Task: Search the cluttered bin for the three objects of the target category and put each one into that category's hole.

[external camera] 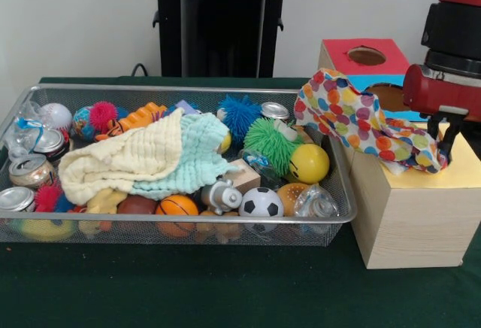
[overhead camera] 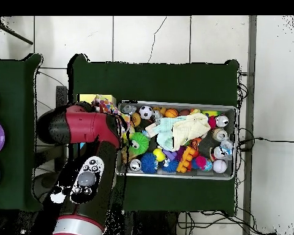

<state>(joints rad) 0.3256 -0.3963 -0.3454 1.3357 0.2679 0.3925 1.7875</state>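
A polka-dot cloth (external camera: pixel 361 121) lies draped over the wooden box (external camera: pixel 409 223) at the right, covering part of its blue section and hole (external camera: pixel 391 96). My gripper (external camera: pixel 443 144) hangs over the box's yellow top (external camera: pixel 462 176), shut on the cloth's right end. The red section with its round hole (external camera: pixel 367 56) is uncovered behind. A cream towel (external camera: pixel 120 159) and a mint towel (external camera: pixel 192 155) lie in the wire bin (external camera: pixel 180 221). In the overhead view the red arm (overhead camera: pixel 82 125) hides the gripper, and the cloth (overhead camera: pixel 103 105) shows beside it.
The bin (overhead camera: pixel 177 104) also holds balls, a green spiky toy (external camera: pixel 270 141), a blue spiky toy (external camera: pixel 239 115), a yellow ball (external camera: pixel 308 164), a soccer ball (external camera: pixel 261 202) and cans (external camera: pixel 30 170). The bin's right end nearly touches the box.
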